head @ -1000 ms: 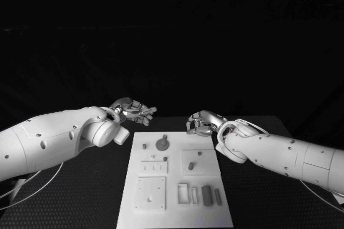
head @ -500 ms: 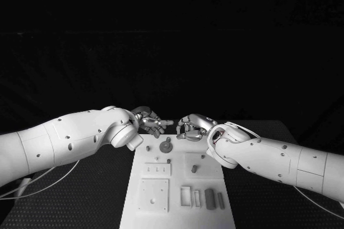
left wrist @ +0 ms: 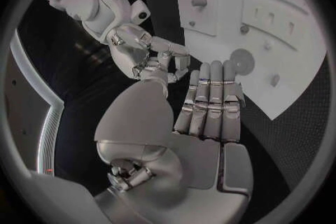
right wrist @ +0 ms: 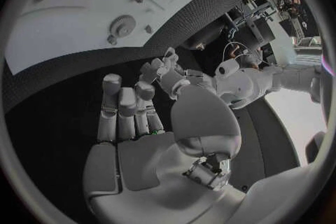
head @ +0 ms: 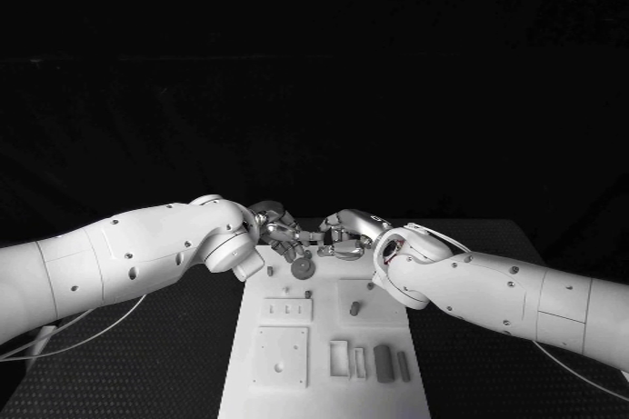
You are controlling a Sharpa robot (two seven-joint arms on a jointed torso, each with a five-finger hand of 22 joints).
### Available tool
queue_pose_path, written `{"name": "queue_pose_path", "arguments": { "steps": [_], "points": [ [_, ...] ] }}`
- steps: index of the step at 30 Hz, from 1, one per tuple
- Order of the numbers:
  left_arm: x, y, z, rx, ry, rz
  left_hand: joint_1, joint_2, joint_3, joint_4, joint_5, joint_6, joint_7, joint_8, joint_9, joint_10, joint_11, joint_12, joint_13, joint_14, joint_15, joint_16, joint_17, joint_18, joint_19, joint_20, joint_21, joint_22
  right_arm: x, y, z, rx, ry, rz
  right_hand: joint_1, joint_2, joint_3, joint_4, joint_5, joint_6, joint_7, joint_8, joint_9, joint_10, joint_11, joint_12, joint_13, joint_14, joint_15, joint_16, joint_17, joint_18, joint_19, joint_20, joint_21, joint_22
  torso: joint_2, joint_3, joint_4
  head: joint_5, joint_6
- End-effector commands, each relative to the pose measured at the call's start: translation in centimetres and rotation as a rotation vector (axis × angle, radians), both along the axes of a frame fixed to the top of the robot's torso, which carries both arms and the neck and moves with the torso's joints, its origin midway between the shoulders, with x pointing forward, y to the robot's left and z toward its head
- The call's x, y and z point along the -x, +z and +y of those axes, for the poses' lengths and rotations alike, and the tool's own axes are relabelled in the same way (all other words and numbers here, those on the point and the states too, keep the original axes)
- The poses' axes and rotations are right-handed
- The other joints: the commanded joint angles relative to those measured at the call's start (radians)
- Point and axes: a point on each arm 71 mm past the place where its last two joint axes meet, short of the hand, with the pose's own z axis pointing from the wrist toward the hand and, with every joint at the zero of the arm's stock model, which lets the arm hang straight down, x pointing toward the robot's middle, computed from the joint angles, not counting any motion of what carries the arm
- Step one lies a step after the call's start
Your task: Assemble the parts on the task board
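Hands hovering empty at far edge of white task board [head: 328,346]: left hand [head: 278,228] and right hand [head: 344,235] fingers loose, unladen; best lowered slowly over round grey toothed disc [head: 302,267].

No text, label, brand or number can be read anywhere; nothing legible.

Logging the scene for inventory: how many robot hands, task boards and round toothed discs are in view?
Hands: 2, left hand and right hand
Task board: 1
Toothed disc: 1
Total: 4
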Motion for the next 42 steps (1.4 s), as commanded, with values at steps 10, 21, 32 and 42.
{"name": "queue_pose_path", "arguments": {
  "steps": [10, 21, 32, 42],
  "points": [
    [0.3, 0.0, -0.6, -0.010, -0.051, 0.004, -0.016, 0.013, -0.014, 0.002, 0.005, 0.035, -0.014, 0.014, 0.001, 0.027, -0.011, 0.008, 0.009, 0.020, -0.009, 0.016, 0.014, 0.012, 0.024, -0.011, -0.002, 0.010, 0.3, 0.0, 0.6, 0.012, 0.025, 0.003, -0.006, -0.007, 0.006, 0.002, 0.001, 0.150, -0.014, 0.004, 0.002, -0.025, -0.023, 0.001, -0.002, -0.006, -0.011, -0.003, -0.002, 0.015, -0.003, -0.007, -0.002, 0.010, 0.000, 0.0008, 0.0007, 0.000, -0.005],
    [0.5, -0.1, -1.0, -0.004, -0.062, 0.018, 0.000, 0.025, -0.011, 0.000, 0.011, 0.032, -0.013, 0.010, -0.002, 0.027, -0.011, 0.003, 0.010, 0.017, -0.009, 0.016, 0.018, 0.010, 0.024, -0.012, -0.005, 0.013, 0.6, 0.1, 1.0, 0.006, 0.036, 0.002, -0.006, -0.008, 0.007, 0.002, 0.001, 0.150, -0.014, 0.004, 0.003, -0.025, -0.023, 0.001, -0.002, -0.006, -0.011, -0.003, -0.003, 0.015, -0.003, -0.007, -0.002, 0.010, 0.001, 0.0005, -0.0004, 0.002, -0.006],
    [0.4, -0.1, -0.9, -0.006, -0.062, 0.024, 0.024, 0.035, -0.013, -0.001, 0.019, 0.034, -0.013, 0.008, -0.004, 0.028, -0.011, 0.001, 0.011, 0.017, -0.009, 0.017, 0.022, 0.008, 0.024, -0.013, -0.007, 0.017, 0.8, 0.2, 1.3, 0.003, 0.045, 0.002, -0.006, -0.008, 0.008, 0.002, 0.001, 0.150, -0.014, 0.004, 0.004, -0.025, -0.024, 0.000, -0.002, -0.005, -0.011, -0.004, -0.003, 0.015, -0.003, -0.007, -0.002, 0.010, 0.000, 0.0001, 0.0005, 0.001, -0.009],
    [0.5, -0.1, -1.1, -0.008, -0.067, 0.028, 0.066, 0.049, -0.033, -0.001, 0.089, 0.042, -0.017, 0.007, -0.005, 0.035, -0.013, -0.002, 0.015, 0.019, -0.011, 0.019, 0.032, 0.006, 0.026, -0.015, -0.010, 0.027, 0.9, 0.2, 1.5, 0.001, 0.051, 0.003, -0.007, -0.008, 0.008, 0.002, 0.001, 0.150, -0.014, 0.004, 0.005, -0.025, -0.024, 0.000, -0.003, -0.005, -0.011, -0.004, -0.003, 0.015, -0.003, -0.007, -0.002, 0.010, 0.000, -0.0001, -0.0006, 0.002, -0.011]
  ]
}}
